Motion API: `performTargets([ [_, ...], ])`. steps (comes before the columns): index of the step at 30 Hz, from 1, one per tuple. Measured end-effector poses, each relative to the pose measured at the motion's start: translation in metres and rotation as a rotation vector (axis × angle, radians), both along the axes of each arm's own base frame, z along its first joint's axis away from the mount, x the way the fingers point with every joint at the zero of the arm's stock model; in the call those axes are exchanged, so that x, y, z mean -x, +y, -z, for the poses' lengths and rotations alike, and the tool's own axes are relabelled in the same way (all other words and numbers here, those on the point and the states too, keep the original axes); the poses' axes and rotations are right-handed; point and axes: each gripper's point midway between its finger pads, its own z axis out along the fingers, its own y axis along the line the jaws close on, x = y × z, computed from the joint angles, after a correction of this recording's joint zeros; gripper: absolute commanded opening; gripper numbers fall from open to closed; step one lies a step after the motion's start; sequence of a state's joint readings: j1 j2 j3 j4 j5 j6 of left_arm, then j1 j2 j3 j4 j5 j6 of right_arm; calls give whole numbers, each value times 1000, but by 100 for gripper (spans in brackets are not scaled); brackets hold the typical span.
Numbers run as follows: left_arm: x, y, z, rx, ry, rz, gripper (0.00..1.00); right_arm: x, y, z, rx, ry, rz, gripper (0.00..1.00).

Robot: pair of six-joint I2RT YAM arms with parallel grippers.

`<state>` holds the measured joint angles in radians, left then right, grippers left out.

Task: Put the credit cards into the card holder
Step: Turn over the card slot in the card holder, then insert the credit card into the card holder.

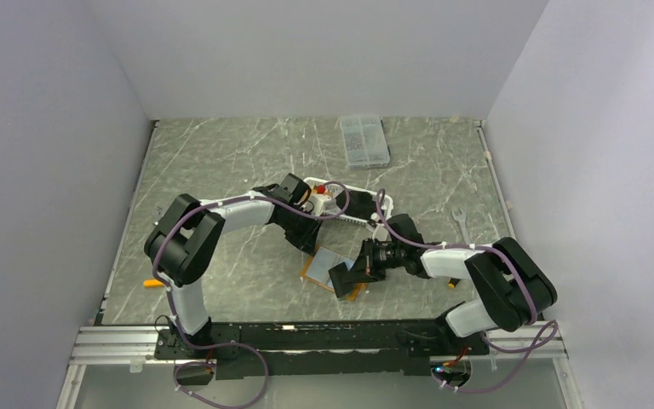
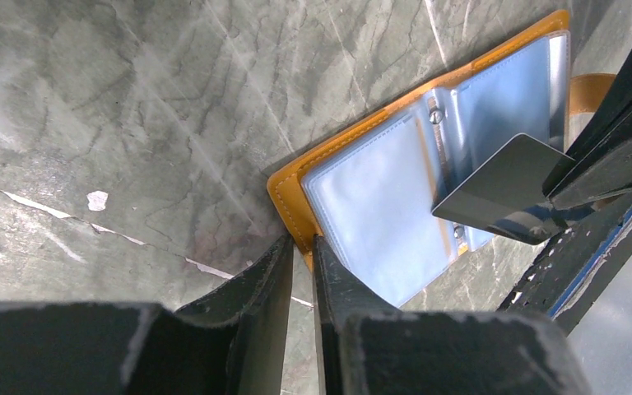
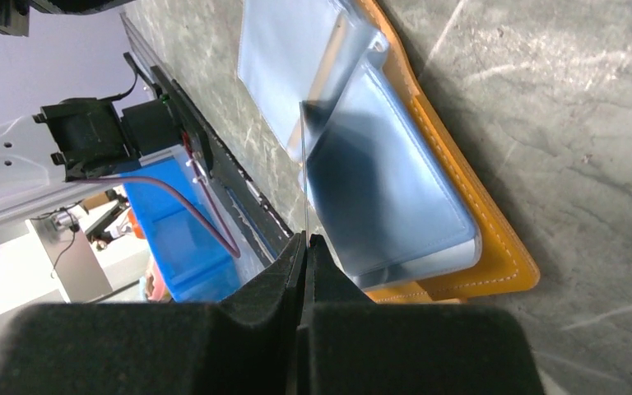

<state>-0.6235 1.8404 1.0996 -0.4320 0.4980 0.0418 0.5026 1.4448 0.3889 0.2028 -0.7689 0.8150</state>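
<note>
The card holder (image 1: 322,264) lies open on the table, orange outside with pale blue sleeves (image 2: 378,189) facing up. My left gripper (image 1: 311,250) is at its far-left corner, jaws nearly together (image 2: 300,244) with the orange edge between the tips, not yet gripped. My right gripper (image 1: 364,266) is shut (image 3: 306,239) on a dark credit card (image 2: 502,185), which stands on edge in the right wrist view as a thin line (image 3: 304,164). The card's free corner hangs just over the blue sleeves (image 3: 395,189) near the wallet's spine. No other cards show.
A clear compartment box (image 1: 364,140) sits at the back. A white slotted basket (image 1: 341,200) stands just behind the wallet, under the left arm. A wrench (image 1: 462,223) lies to the right and a small orange item (image 1: 151,282) near the left edge.
</note>
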Motion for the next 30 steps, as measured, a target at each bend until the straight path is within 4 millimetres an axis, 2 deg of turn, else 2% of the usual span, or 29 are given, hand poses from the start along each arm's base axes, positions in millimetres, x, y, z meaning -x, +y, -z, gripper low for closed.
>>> performTargets([
  [17, 0, 0, 0, 0, 1, 0, 20, 7, -4, 4, 12, 34, -15, 0],
  [30, 2, 0, 0, 4, 8, 2, 19, -1, -1, 7, 13, 62, 12, 0],
])
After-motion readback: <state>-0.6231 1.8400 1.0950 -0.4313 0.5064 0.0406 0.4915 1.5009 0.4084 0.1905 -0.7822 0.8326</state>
